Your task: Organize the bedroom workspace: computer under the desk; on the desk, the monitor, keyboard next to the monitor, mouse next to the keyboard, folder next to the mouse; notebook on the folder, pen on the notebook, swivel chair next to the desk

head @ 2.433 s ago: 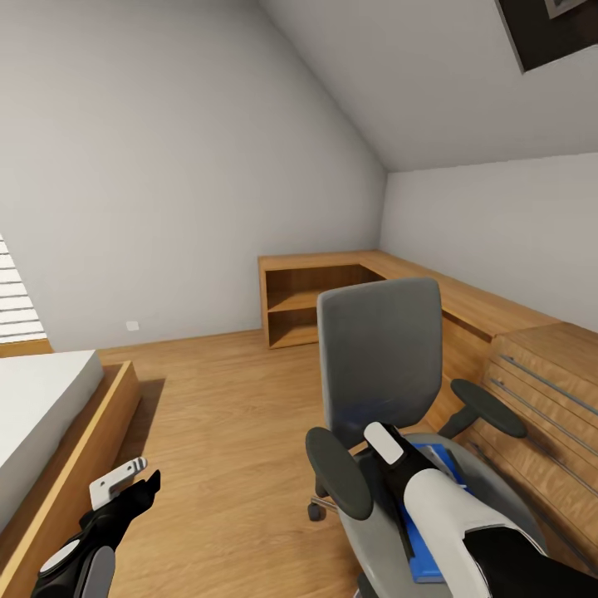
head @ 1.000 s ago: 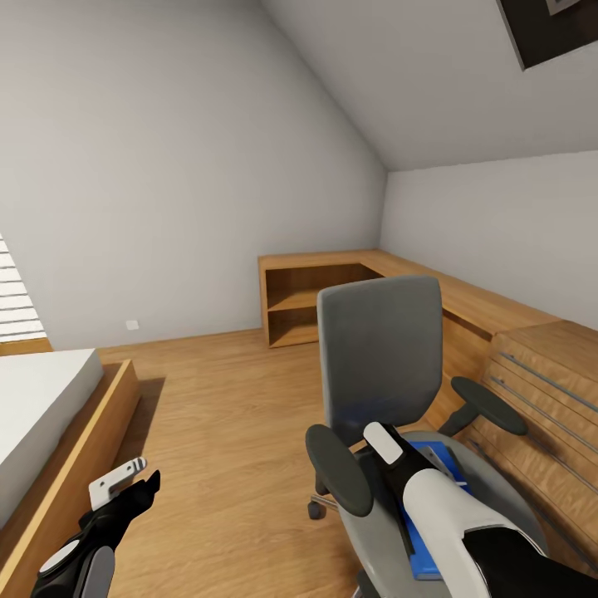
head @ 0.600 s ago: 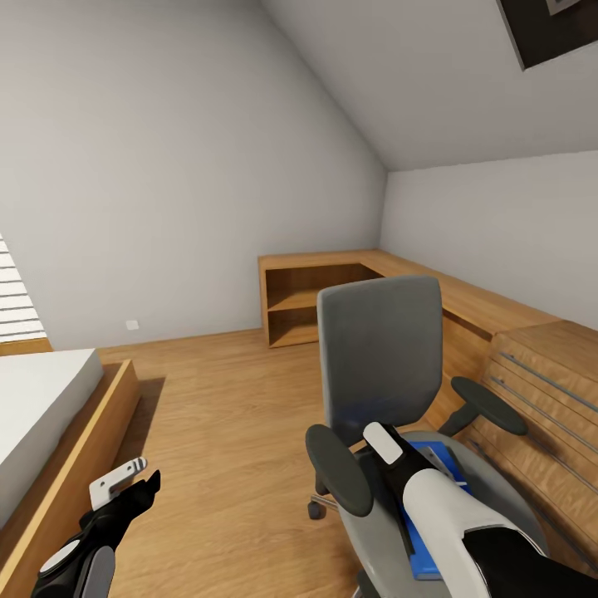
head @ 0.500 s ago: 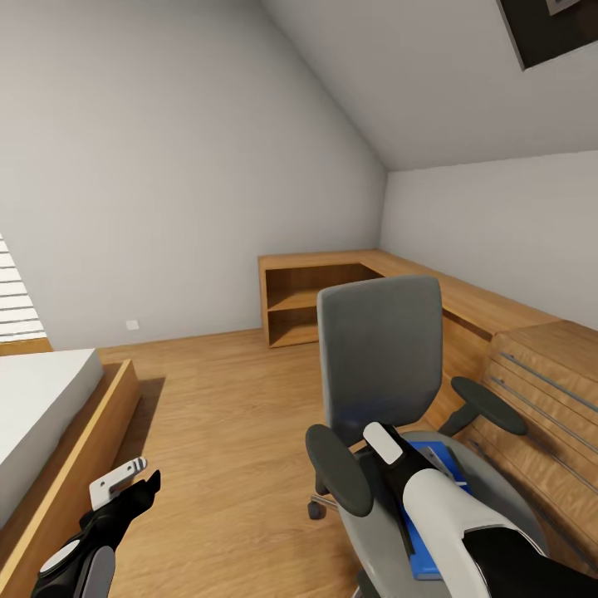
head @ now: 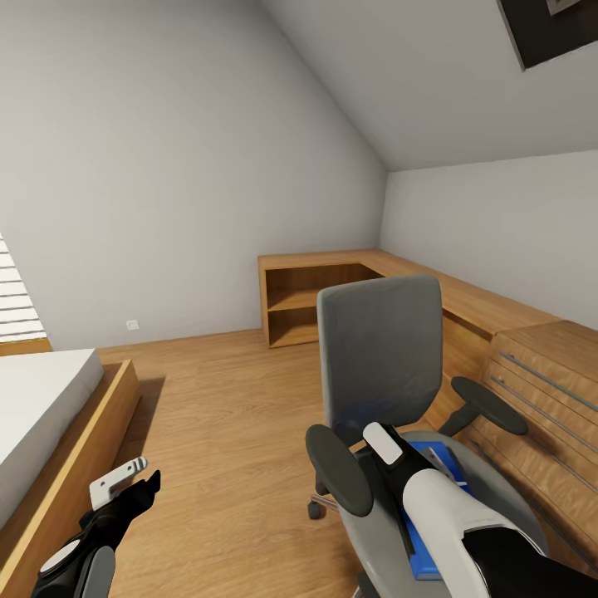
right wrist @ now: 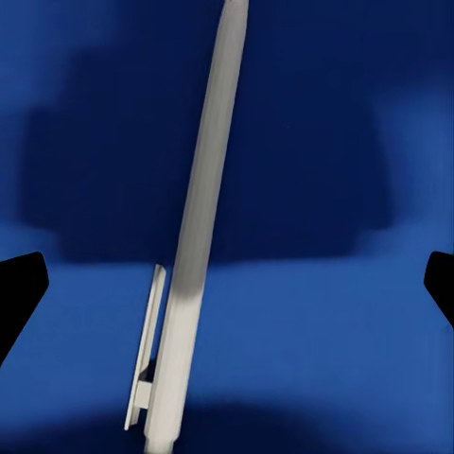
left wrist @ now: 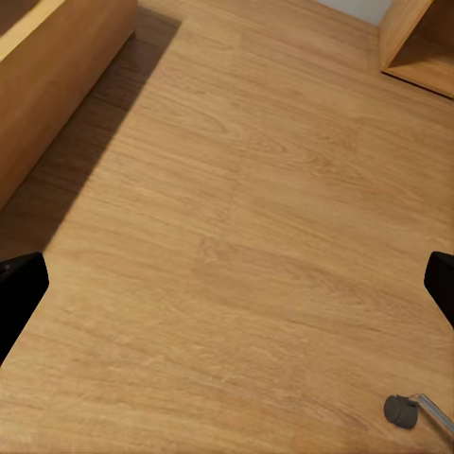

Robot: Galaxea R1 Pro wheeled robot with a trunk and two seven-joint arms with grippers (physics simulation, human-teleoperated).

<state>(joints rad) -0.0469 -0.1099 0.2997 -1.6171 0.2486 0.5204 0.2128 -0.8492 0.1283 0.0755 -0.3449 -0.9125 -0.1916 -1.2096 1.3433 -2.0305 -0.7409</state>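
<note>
The swivel chair [head: 380, 349] stands at the right, its grey back upright and its black armrests out to both sides. On its seat lies the blue folder [head: 425, 555], mostly covered by my right forearm. In the right wrist view the folder [right wrist: 359, 322] spreads under my right gripper [right wrist: 227, 284], which is open with its black fingertips [right wrist: 19, 288] far apart. The pale pen [right wrist: 203, 236] lies on the blue surface midway between them, untouched. My left gripper [left wrist: 227, 284] hangs open over bare wood floor, at the lower left in the head view [head: 133, 486].
A wood-framed bed [head: 50, 415] is at the left. Light wood shelving [head: 307, 303] fills the far corner and runs along the right wall to a chest of drawers [head: 544, 390]. A chair castor [left wrist: 401, 410] sits near my left gripper. Open floor lies between bed and chair.
A small grey patch on the folder beside my right wrist is still there. The arms, chair and camera have held still.
</note>
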